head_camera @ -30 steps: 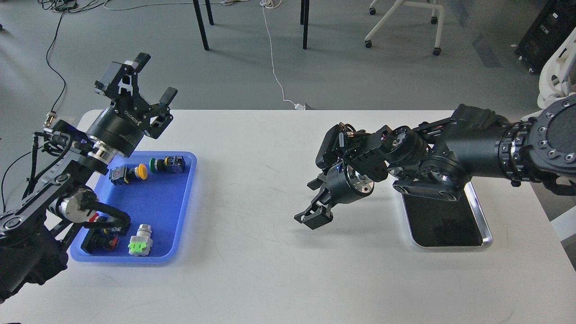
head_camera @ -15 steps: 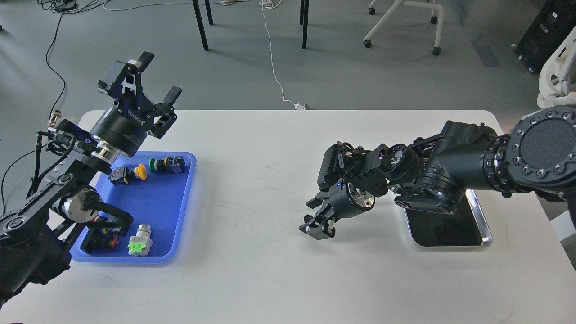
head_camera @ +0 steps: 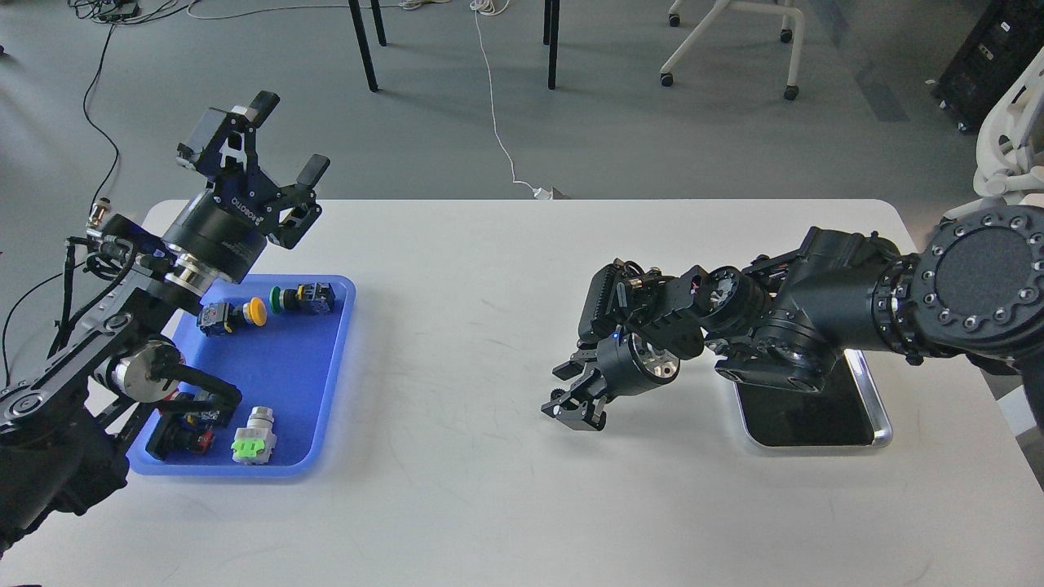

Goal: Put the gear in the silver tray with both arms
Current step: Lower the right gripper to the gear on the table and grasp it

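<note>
The silver tray (head_camera: 879, 408) lies at the right of the white table, its far half hidden under my right arm. My right gripper (head_camera: 572, 401) points down and left, just above the table, well left of the tray. Its fingers are drawn in on a small dark toothed gear (head_camera: 557, 397) that shows at their tips. My left gripper (head_camera: 281, 139) is raised above the table's far left corner, open and empty, its fingers pointing up and right.
A blue plastic tray (head_camera: 326, 391) at the left holds several push-button switches, one with a yellow cap (head_camera: 256, 311) and one with a green part (head_camera: 253, 446). My left arm hangs over its near left corner. Chair and table legs stand beyond the far edge.
My right gripper has come down towards the table and its fingers have drawn closer together. My right arm has swung slightly. My left gripper has shifted a little to the right.
</note>
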Robot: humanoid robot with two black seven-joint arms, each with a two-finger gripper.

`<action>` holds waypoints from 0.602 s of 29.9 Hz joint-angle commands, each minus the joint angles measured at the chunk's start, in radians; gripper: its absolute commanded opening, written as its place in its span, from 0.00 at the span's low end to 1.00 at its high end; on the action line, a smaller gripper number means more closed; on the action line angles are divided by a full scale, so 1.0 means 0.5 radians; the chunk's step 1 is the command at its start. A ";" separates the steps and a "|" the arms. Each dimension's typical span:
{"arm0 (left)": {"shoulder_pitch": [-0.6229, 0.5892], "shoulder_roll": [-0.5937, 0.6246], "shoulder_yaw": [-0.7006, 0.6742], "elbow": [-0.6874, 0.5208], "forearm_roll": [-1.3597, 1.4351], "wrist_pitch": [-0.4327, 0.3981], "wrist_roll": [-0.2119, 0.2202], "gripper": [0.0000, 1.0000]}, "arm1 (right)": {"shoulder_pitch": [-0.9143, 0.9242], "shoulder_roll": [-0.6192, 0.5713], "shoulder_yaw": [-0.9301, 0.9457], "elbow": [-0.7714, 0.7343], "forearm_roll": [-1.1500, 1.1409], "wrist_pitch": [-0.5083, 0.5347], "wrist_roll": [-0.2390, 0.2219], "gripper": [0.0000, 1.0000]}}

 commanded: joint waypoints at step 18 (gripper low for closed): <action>0.000 -0.001 -0.018 -0.002 -0.003 0.001 0.000 0.98 | -0.033 0.000 -0.003 0.000 -0.003 0.000 0.000 0.28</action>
